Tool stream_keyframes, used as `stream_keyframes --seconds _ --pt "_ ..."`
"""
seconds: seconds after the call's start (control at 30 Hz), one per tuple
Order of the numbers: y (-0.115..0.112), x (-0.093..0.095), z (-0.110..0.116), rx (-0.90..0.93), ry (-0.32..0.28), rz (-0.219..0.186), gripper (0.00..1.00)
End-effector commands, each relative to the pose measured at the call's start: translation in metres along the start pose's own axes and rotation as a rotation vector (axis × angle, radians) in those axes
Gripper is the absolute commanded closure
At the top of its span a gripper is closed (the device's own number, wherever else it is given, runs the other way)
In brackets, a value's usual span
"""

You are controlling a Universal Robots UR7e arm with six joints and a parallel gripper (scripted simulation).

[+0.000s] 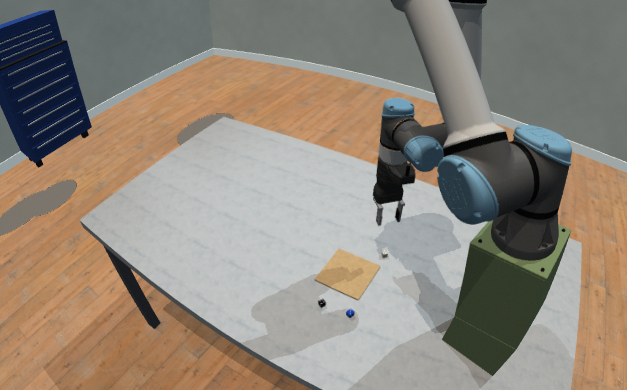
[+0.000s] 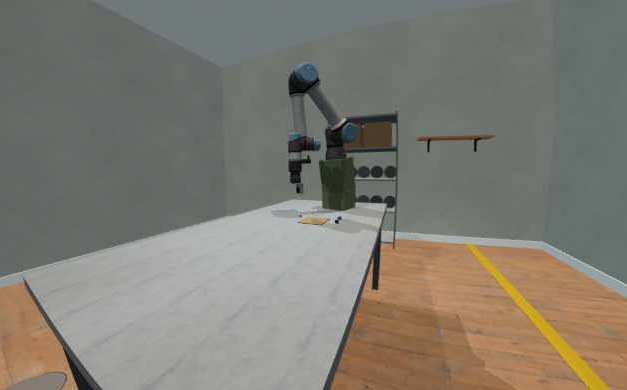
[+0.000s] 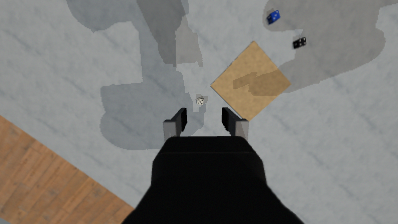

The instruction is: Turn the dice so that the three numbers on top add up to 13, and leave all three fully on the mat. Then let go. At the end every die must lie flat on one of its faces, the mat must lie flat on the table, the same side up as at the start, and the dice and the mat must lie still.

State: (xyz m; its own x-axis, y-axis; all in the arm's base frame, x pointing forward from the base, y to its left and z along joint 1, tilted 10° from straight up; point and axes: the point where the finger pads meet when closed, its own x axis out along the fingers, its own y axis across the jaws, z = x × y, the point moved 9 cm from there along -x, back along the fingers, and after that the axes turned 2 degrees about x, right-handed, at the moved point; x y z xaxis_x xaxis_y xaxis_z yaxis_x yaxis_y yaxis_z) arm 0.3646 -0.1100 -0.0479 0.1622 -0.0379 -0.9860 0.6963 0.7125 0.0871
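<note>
A tan square mat (image 1: 348,272) (image 2: 313,220) (image 3: 251,80) lies flat on the table with no die on it. A white die (image 1: 384,254) (image 3: 200,101) sits on the table just off one mat corner. A black die (image 1: 322,302) (image 2: 336,221) (image 3: 299,43) and a blue die (image 1: 350,313) (image 2: 339,217) (image 3: 272,18) lie on the table beyond the mat's opposite side. My gripper (image 1: 389,215) (image 2: 299,188) (image 3: 204,114) is open and empty, hanging well above the table, almost over the white die.
The arm's green pedestal (image 1: 507,300) (image 2: 337,183) stands on the table close to the mat. The table edge (image 1: 207,320) runs near the black and blue dice. A shelf rack (image 2: 379,160) stands behind the table.
</note>
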Motion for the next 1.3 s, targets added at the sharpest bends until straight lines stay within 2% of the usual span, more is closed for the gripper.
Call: stream_keyframes --seconds 0.0,0.2,0.5,0.57,1.07,1.13,1.27 --pt "0.0 0.0 0.0 0.0 -0.001 0.0 0.0" --pt "0.0 0.007 0.0 0.0 -0.001 0.0 0.0" --pt "0.0 0.031 0.0 0.0 -0.001 0.0 0.0" --pt "0.0 0.031 0.0 0.0 -0.001 0.0 0.0" --pt "0.0 0.091 0.001 0.0 -0.001 0.0 0.0" --pt "0.0 0.091 0.001 0.0 -0.001 0.0 0.0" --pt "0.0 0.103 0.001 0.0 -0.001 0.0 0.0"
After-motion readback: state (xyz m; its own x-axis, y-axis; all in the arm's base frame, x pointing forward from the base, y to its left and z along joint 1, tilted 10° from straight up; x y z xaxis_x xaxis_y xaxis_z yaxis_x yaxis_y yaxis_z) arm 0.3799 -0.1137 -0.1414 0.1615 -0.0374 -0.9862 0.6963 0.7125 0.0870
